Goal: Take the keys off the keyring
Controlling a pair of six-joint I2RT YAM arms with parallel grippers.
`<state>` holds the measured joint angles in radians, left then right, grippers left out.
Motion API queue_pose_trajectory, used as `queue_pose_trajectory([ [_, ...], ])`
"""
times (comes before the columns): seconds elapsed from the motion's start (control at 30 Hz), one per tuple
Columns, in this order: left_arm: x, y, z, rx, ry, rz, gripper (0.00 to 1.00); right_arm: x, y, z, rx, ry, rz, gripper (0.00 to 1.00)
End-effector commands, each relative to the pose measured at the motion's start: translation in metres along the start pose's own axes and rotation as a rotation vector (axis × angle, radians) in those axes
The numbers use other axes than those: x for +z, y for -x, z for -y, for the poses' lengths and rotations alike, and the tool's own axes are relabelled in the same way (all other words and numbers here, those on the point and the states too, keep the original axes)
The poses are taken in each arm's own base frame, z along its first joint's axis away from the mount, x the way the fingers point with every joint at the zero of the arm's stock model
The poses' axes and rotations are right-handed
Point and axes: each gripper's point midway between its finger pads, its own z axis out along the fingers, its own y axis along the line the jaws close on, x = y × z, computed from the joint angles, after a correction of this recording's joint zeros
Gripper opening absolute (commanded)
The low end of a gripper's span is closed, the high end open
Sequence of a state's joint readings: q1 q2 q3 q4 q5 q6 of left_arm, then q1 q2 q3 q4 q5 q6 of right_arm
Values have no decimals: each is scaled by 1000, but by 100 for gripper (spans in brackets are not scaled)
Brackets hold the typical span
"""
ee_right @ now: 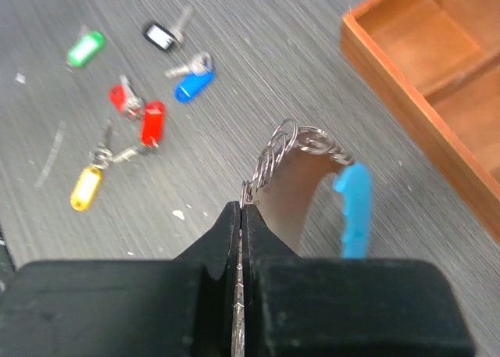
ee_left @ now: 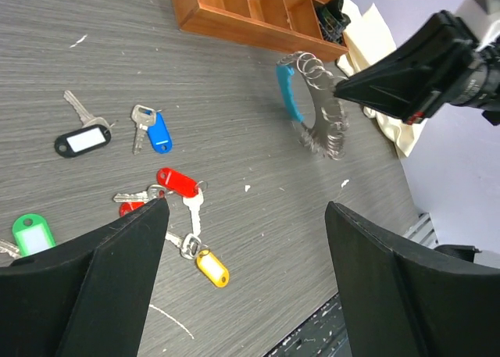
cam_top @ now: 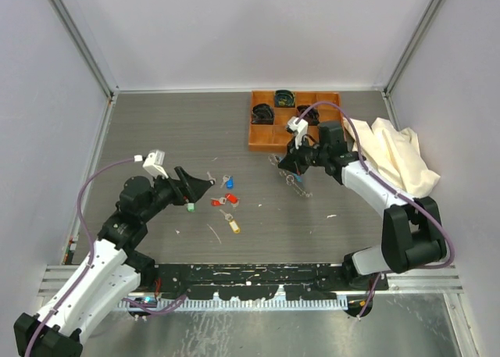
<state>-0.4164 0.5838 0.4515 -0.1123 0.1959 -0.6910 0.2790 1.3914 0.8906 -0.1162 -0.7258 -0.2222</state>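
The right gripper [ee_right: 241, 213] is clenched on the keyring [ee_right: 301, 150]. Its two fingers are pressed flat together, with a strand of the silvery coil pinched between their tips. From that grip the loop curves away ahead of the gripper, and its light-blue plastic segment [ee_right: 353, 215] sits on the far side of the loop, nearer the orange tray [ee_right: 388, 66]. In the left wrist view the loop stands up from the grey surface [ee_left: 234, 99] under the right gripper, just in front of the tray. I cannot tell whether its lower edge touches the surface.

The keys lie loose on the surface, well apart from the keyring and closer to the left arm. The black-tagged key [ee_left: 82, 141] lies closer to the left gripper than the blue-tagged key [ee_left: 156, 130]. The red-tagged key [ee_left: 178, 181] and the yellow-tagged key [ee_left: 211, 267] lie close together between its fingers as its own camera sees them. The green-tagged key [ee_left: 31, 233] lies just beside one finger.

The left gripper is released, its fingers spread wide and holding nothing, and it hangs above the scattered keys. A cream cloth [cam_top: 394, 154] lies bunched at the right edge of the surface, beside the tray and behind the right arm.
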Motion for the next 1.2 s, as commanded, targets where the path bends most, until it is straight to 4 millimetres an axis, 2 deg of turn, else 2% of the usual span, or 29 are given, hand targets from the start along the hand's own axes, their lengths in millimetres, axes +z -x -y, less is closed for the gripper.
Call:
queue_pose_trajectory([
  [0.0, -1, 23, 33, 44, -121, 33, 83, -8, -12, 35, -59, -144, -68, 3],
  [0.1, -1, 21, 38, 46, -146, 23, 83, -29, -18, 69, -35, -260, -76, 4],
  [0.17, 0, 18, 37, 32, -158, 19, 83, -41, -24, 83, -13, -291, -96, 4],
  [0.23, 2, 14, 36, 2, -167, 20, 83, -45, -28, 84, -2, -268, -102, 4],
  [0.33, 5, 13, 39, -41, -197, 29, 83, -38, -28, 72, -2, -195, -95, 6],
  [0.5, 6, 18, 45, -81, -203, 30, 87, -28, -26, 50, -33, -91, -97, 39],
  [0.53, 6, 20, 46, -85, -202, 29, 92, -30, -22, 47, -44, -76, -93, 45],
  [0.57, 5, 22, 48, -89, -196, 24, 98, -35, -18, 45, -63, -68, -85, 53],
  [0.67, 3, 26, 51, -70, -171, 1, 98, -55, -5, 50, -116, -107, -44, 79],
  [0.77, 0, 35, 55, -31, -138, -14, 98, -85, 9, 64, -142, -210, 2, 98],
  [0.87, -4, 50, 64, 31, -107, -35, 98, -120, 33, 77, -156, -360, 53, 100],
  [0.93, -12, 70, 80, 91, -112, -37, 98, -149, 56, 88, -114, -532, 91, 100],
  [1.0, -20, 81, 91, 121, -105, -54, 98, -181, 78, 96, -39, -709, 147, 100],
  [1.07, -26, 93, 100, 143, -103, -47, 98, -199, 109, 76, -41, -705, 212, 100],
  [1.17, -39, 110, 116, 159, -121, -12, 98, -209, 134, 35, -34, -604, 248, 100],
])
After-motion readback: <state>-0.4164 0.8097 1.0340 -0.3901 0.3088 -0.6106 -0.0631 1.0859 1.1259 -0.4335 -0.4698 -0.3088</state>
